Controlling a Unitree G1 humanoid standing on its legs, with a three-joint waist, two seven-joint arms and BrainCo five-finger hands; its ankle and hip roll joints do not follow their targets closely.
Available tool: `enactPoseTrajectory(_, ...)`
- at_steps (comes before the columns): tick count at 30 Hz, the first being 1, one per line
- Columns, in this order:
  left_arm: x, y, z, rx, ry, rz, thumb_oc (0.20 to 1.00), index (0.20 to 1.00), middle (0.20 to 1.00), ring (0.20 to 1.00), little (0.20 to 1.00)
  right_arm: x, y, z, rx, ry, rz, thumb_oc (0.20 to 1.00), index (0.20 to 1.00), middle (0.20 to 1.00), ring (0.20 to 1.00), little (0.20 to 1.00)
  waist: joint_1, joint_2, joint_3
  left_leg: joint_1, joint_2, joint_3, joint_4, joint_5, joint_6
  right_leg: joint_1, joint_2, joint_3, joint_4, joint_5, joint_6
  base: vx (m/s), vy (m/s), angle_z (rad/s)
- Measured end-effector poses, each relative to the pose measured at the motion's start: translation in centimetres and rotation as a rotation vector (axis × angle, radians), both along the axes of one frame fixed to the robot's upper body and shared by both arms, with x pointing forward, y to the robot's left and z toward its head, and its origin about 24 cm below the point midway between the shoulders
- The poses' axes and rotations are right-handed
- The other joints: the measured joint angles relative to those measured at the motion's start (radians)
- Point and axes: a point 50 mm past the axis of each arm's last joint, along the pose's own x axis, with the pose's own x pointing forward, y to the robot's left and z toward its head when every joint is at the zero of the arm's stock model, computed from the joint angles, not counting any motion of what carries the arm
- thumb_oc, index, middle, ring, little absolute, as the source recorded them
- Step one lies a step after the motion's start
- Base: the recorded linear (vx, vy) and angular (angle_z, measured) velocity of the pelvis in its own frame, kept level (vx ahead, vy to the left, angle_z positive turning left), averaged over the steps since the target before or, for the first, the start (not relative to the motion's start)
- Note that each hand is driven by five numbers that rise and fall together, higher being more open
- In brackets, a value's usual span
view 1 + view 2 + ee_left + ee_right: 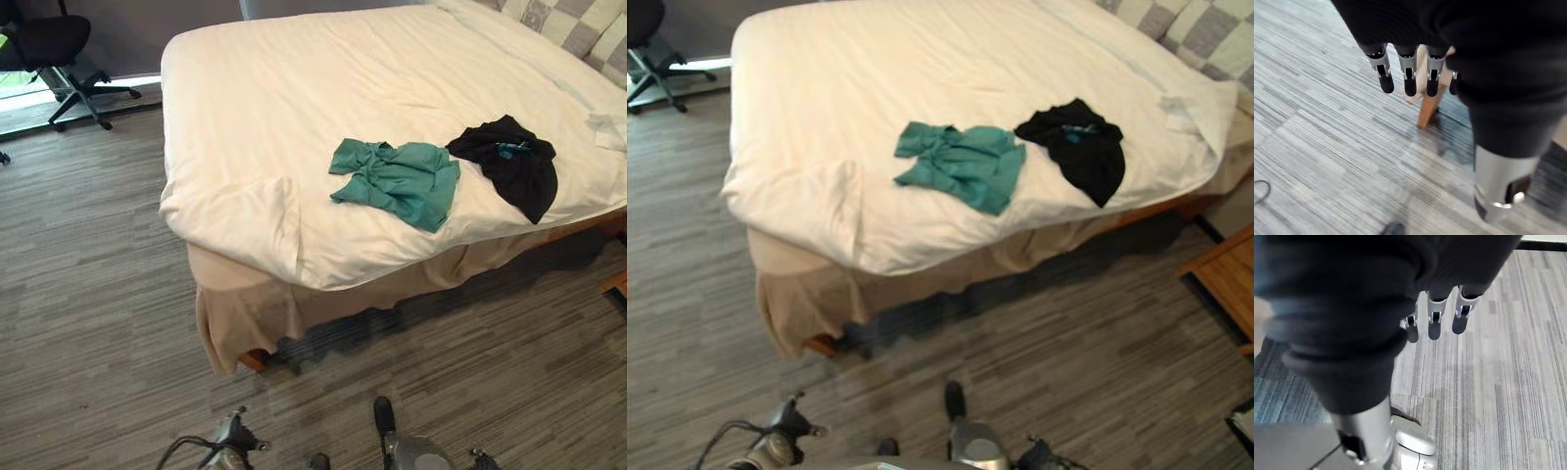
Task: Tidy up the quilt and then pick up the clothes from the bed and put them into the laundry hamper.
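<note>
A white quilt [294, 108] lies spread across the bed [245, 313], fairly smooth, with one corner folded back on itself at the near left edge. On it, toward the near side, lie 2 garments: a crumpled green garment [397, 179] and, just beside it to the right, a black garment [509, 162] with a bit of teal showing in its folds; the 2 are close together, and I cannot tell whether they touch. Checked pillows [568, 24] sit at the far right end of the bed. A black office chair [59, 54] stands on the striped grey floor [88, 294] to the far left. A wooden piece of furniture [1227, 279] stands at the right. The left hand [1408, 73] hangs over the floor near a wooden bed leg [1427, 110], fingers straight and relaxed, holding nothing. The right hand [1435, 318] likewise hangs above the floor with fingers extended, empty.
</note>
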Motion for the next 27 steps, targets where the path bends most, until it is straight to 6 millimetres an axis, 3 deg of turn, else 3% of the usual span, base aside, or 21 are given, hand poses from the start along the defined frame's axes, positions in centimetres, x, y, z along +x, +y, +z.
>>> enactPoseTrajectory(3,2.4,-2.4,0.8,-0.058,-0.097,-0.055,1.0,1.0,1.0,1.0,1.0,0.9,-0.8,0.4,-0.018,-0.036,-0.012,1.0,1.0,1.0,1.0,1.0,0.008,-0.021,0.017,-0.097,0.055,0.025,0.097,0.039,-0.038,0.035,-0.044,-0.039,0.001,-0.03,-0.017,-0.02,-0.015,0.84)
enactPoseTrajectory(4,4.3,-3.0,1.6,-0.067,-0.159,-0.083,1.0,1.0,1.0,1.0,1.0,1.5,-1.0,0.6,-0.026,-0.056,-0.02,1.0,1.0,1.0,1.0,1.0,0.005,-0.03,0.045,-0.158,0.078,0.025,0.133,0.059,-0.051,0.042,-0.065,-0.074,0.0,-0.037,-0.017,0.11,0.051,0.85)
enactPoseTrajectory(5,5.0,-3.4,2.1,-0.078,-0.195,-0.099,1.0,1.0,1.0,1.0,1.0,2.1,-1.4,0.8,-0.038,-0.072,-0.035,1.0,1.0,1.0,1.0,1.0,0.013,-0.028,0.054,-0.168,0.09,0.029,0.074,0.062,-0.049,0.05,-0.074,-0.08,0.0,-0.045,-0.01,0.14,0.075,0.62)
enactPoseTrajectory(8,5.7,-3.8,2.7,-0.08,-0.255,-0.097,1.0,1.0,1.0,1.0,1.0,1.7,-2.4,1.0,-0.062,-0.075,-0.079,1.0,1.0,1.0,1.0,1.0,-0.008,0.02,0.054,-0.157,0.147,0.08,-0.048,0.111,-0.045,0.101,-0.072,-0.138,-0.007,-0.089,0.025,0.13,0.094,0.43)
enactPoseTrajectory(9,6.5,-4.2,3.2,-0.092,-0.305,-0.095,1.0,1.0,1.0,1.0,1.0,1.1,-3.0,1.0,-0.073,-0.064,-0.098,1.0,1.0,1.0,1.0,1.0,-0.011,0.058,0.045,-0.163,0.165,0.074,-0.048,0.115,-0.032,0.114,-0.059,-0.15,-0.007,-0.105,0.043,0.15,0.125,0.34)
enactPoseTrajectory(10,7.9,-3.6,4.5,-0.117,-0.403,-0.002,1.0,1.0,1.0,1.0,1.0,0.5,-2.6,0.7,-0.054,-0.047,-0.14,1.0,1.0,1.0,1.0,1.0,0.0,0.057,0.043,-0.166,0.151,0.077,-0.051,0.163,-0.036,0.12,-0.074,-0.13,-0.006,-0.115,0.051,0.14,0.145,0.17)
enactPoseTrajectory(13,10.9,1.3,8.6,-0.138,-0.617,0.212,1.0,1.0,1.0,1.0,1.0,-0.8,-1.5,0.1,-0.002,-0.018,-0.221,1.0,1.0,1.0,1.0,1.0,0.001,0.012,0.023,-0.162,0.083,0.082,-0.052,0.168,-0.009,0.118,-0.138,-0.117,-0.005,-0.113,0.06,0.16,0.204,0.02)
enactPoseTrajectory(15,13.5,7.8,14.6,-0.163,-0.895,0.45,1.0,1.0,1.0,1.0,1.0,-2.9,-1.6,-0.3,0.005,0.029,-0.241,1.0,1.0,1.0,1.0,1.0,0.006,-0.016,-0.001,-0.161,0.062,0.078,-0.052,0.162,0.012,0.124,-0.161,-0.118,-0.004,-0.099,0.082,0.03,0.052,0.12)
enactPoseTrajectory(16,14.8,10.0,17.9,-0.113,-1.005,0.451,1.0,1.0,1.0,1.0,1.0,-4.4,-1.6,-0.5,0.006,0.076,-0.258,1.0,1.0,1.0,1.0,1.0,0.02,-0.032,-0.017,-0.159,0.058,0.074,-0.052,0.157,0.022,0.126,-0.165,-0.115,0.0,-0.082,0.107,0.04,0.033,0.13)
enactPoseTrajectory(18,15.4,10.8,20.1,-0.087,-1.094,0.458,1.0,1.0,1.0,1.0,1.0,-5.6,-1.7,-0.6,0.021,0.1,-0.298,1.0,1.0,1.0,1.0,1.0,0.027,-0.031,-0.021,-0.139,0.06,0.082,-0.053,0.142,0.024,0.116,-0.162,-0.094,0.036,-0.068,0.144,0.06,-0.033,-0.14)
enactPoseTrajectory(19,15.6,10.2,20.9,-0.095,-1.128,0.432,1.0,1.0,1.0,1.0,1.0,-5.5,-2.0,-0.5,0.028,0.093,-0.315,1.0,1.0,1.0,1.0,1.0,0.026,-0.013,-0.02,-0.132,0.079,0.089,-0.054,0.143,0.036,0.066,-0.151,-0.074,0.121,-0.083,0.162,0.09,-0.105,-0.29)
enactPoseTrajectory(20,16.7,8.3,22.1,-0.1,-1.16,0.312,1.0,1.0,1.0,1.0,1.0,-5.7,-1.5,-0.6,0.043,0.092,-0.279,1.0,1.0,1.0,1.0,1.0,0.019,-0.013,-0.025,-0.136,0.088,0.096,-0.054,0.137,0.035,0.04,-0.134,-0.039,0.038,-0.113,0.164,0.06,-0.085,-0.17)
enactPoseTrajectory(22,17.4,7.3,23.9,-0.081,-1.184,0.158,1.0,1.0,1.0,1.0,1.0,-5.4,-0.1,-0.8,0.09,0.083,-0.218,1.0,1.0,1.0,1.0,1.0,-0.008,-0.06,-0.029,-0.152,0.073,0.084,-0.054,0.133,0.023,0.01,-0.134,-0.011,-0.007,-0.107,0.153,0.09,-0.093,0.21)
enactPoseTrajectory(23,17.8,6.4,24.4,-0.057,-1.172,0.035,1.0,1.0,1.0,1.0,1.0,-5.5,0.3,-0.8,0.111,0.087,-0.21,1.0,1.0,1.0,1.0,1.0,-0.035,-0.083,-0.029,-0.151,0.069,0.074,-0.054,0.132,0.015,0.006,-0.13,0.007,-0.007,-0.059,0.138,0.09,-0.113,0.25)
enactPoseTrajectory(25,18.2,5.7,23.6,-0.012,-1.087,-0.079,1.0,1.0,1.0,1.0,1.0,-5.8,-0.2,-0.8,0.092,0.12,-0.173,1.0,1.0,1.0,1.0,1.0,-0.03,-0.077,-0.035,-0.148,0.089,0.084,-0.054,0.13,-0.001,0.001,-0.106,0.016,-0.007,-0.052,0.13,0.02,-0.1,-0.12)
enactPoseTrajectory(27,18.6,4.9,23.3,0.03,-1.043,-0.167,1.0,1.0,1.0,1.0,1.0,-4.6,-1.2,-0.5,0.066,0.094,-0.129,1.0,1.0,1.0,1.0,1.0,-0.041,-0.047,-0.029,-0.156,0.113,0.109,-0.054,0.133,-0.017,-0.025,-0.081,0.03,-0.007,-0.044,0.116,-0.08,-0.064,-0.32)
